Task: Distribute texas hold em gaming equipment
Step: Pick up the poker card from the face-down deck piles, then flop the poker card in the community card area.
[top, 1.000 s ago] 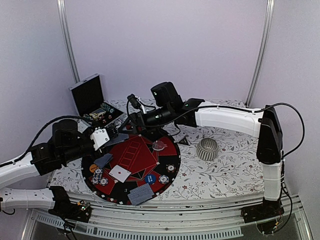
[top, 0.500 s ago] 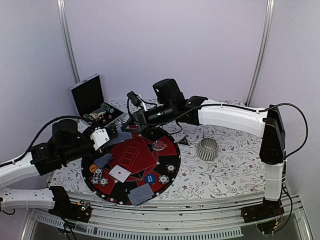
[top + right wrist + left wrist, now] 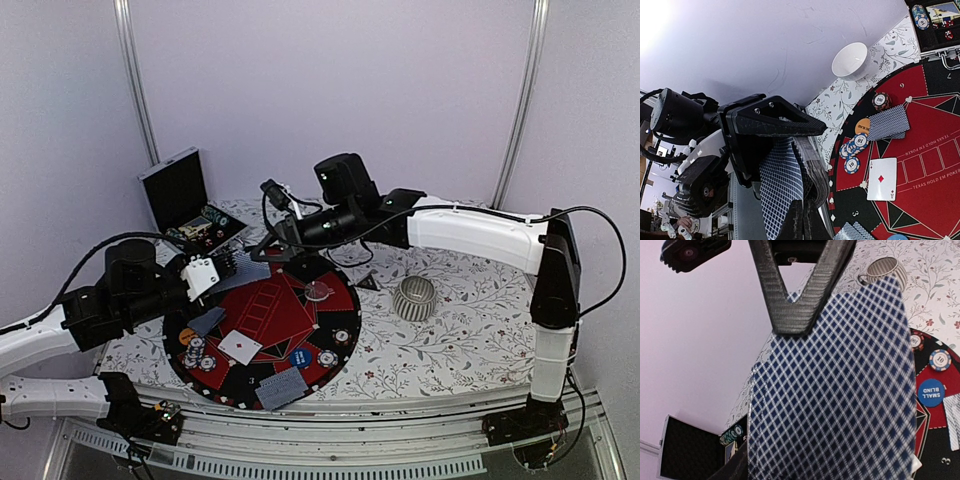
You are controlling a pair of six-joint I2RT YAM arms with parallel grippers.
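We find distribution part done: an ace (image 3: 881,179), chips (image 3: 852,150) and small-blind disc (image 3: 931,392) lie on the round mat (image 3: 270,300), while the left gripper (image 3: 208,272), half closed, holds the pack of cards (image 3: 248,272) above its rim and the right gripper (image 3: 805,222) seems pinched shut on the top card (image 3: 840,390), undealt.

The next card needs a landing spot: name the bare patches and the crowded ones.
Free: red centre panel between ace and clear disc; tablecloth right of silver cup. Crowded: left rim of the mat, with chips, orange disc and a face-down card.
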